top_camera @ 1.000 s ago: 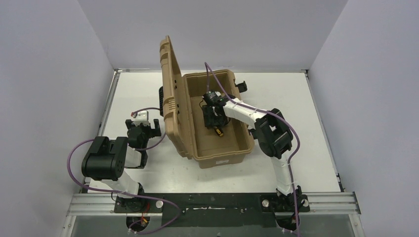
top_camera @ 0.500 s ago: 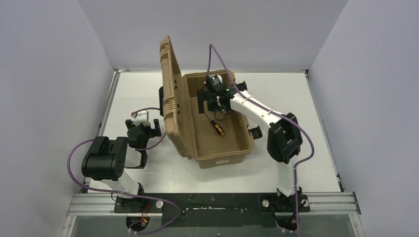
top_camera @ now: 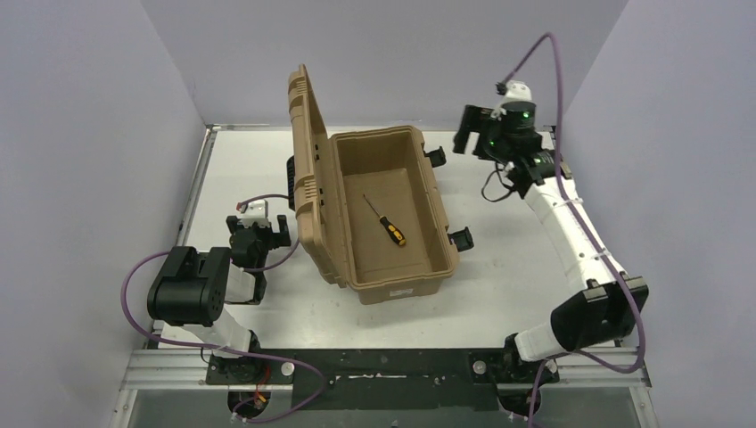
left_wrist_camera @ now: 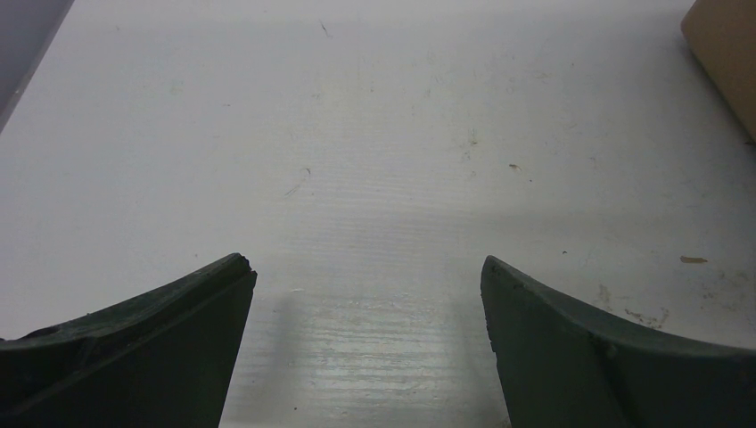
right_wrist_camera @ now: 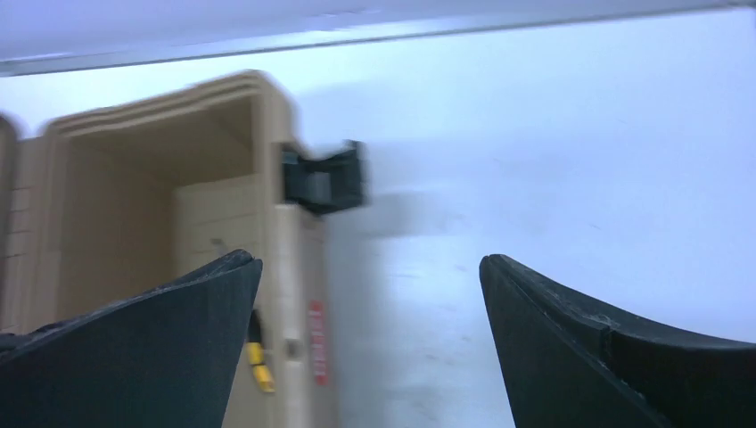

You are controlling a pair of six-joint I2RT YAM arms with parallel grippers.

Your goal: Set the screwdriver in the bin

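The screwdriver (top_camera: 385,223), with a thin silver shaft and a black-and-yellow handle, lies loose on the floor of the open tan bin (top_camera: 443,223). The bin's ribbed lid (top_camera: 308,169) stands upright on its left side. My right gripper (top_camera: 472,139) hangs open and empty high at the back right, outside the bin. In the blurred right wrist view the gripper (right_wrist_camera: 367,267) faces the bin's outer wall (right_wrist_camera: 294,267), and a bit of the screwdriver's yellow handle (right_wrist_camera: 259,364) peeks past the left finger. My left gripper (top_camera: 258,228) rests open over bare table left of the bin (left_wrist_camera: 727,53); nothing lies between its fingertips (left_wrist_camera: 367,272).
Black latches (top_camera: 460,238) stick out from the bin's right side, one seen in the right wrist view (right_wrist_camera: 325,176). Grey walls enclose the white table (top_camera: 517,259) at the back and both sides. A purple cable loops above the right wrist.
The right gripper opened inside the bin and let go of the screwdriver, which stayed on the bin floor. The right arm then rose and swung out to the back right. The left arm stayed still.
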